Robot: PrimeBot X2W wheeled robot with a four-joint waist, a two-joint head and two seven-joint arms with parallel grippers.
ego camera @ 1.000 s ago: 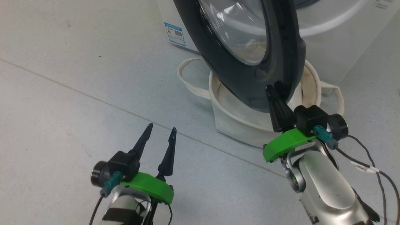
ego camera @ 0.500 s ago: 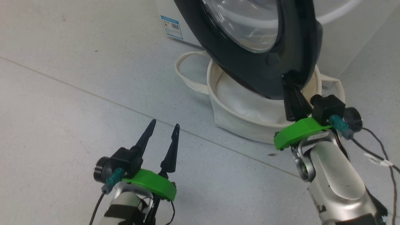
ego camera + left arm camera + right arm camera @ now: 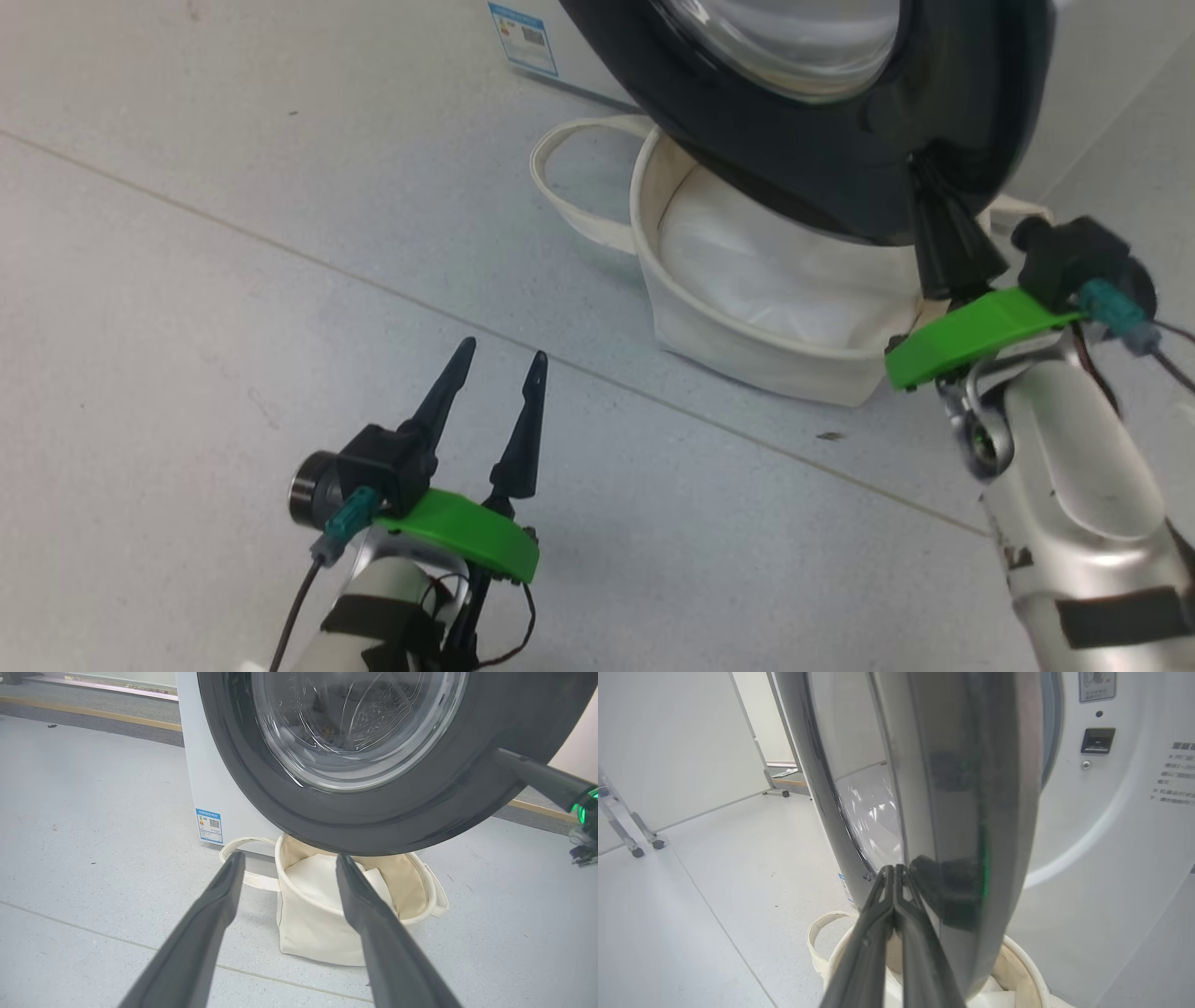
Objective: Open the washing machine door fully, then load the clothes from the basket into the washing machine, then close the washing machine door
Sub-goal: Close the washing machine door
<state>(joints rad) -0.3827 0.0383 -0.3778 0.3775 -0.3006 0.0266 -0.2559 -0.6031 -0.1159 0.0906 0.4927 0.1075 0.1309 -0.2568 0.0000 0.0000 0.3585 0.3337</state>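
Your right gripper (image 3: 926,182) meets the washing machine door (image 3: 775,159).
Its jaws are pressed together at the black rim above the basket (image 3: 747,338); your left gripper (image 3: 501,353) stands spread wide.

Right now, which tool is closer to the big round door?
Right. The right tool, shut, touches the washing machine door at its black rim; the left tool hangs open over the floor, away from it.

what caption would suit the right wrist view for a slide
Shut right gripper at the black rim of the part-open washing machine door, canvas basket beneath.
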